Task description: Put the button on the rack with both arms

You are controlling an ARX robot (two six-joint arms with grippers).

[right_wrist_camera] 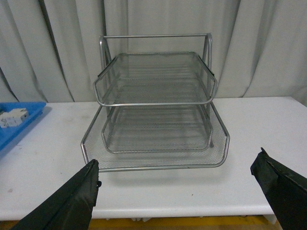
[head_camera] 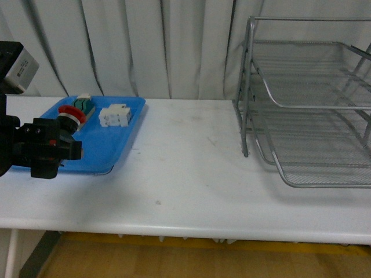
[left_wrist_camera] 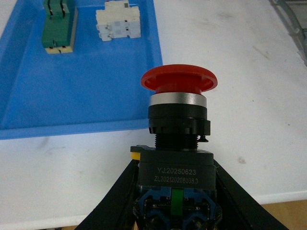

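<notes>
Left end effector [left_wrist_camera: 175,165] grips the red-capped dark button [left_wrist_camera: 178,81], well apart from the silver wire-mesh rack [right_wrist_camera: 156,79]. Right end effector [right_wrist_camera: 177,158] faces that rack, jaws spread wide.

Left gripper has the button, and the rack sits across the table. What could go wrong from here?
1. The left gripper grips the button only at its base, cap sticking out; it could tilt or slip in a handover.
2. The right gripper is open facing the rack, away from the button; the pass could misalign.
3. The rack's tiers are stacked closely; the cap may catch a rim.
</notes>
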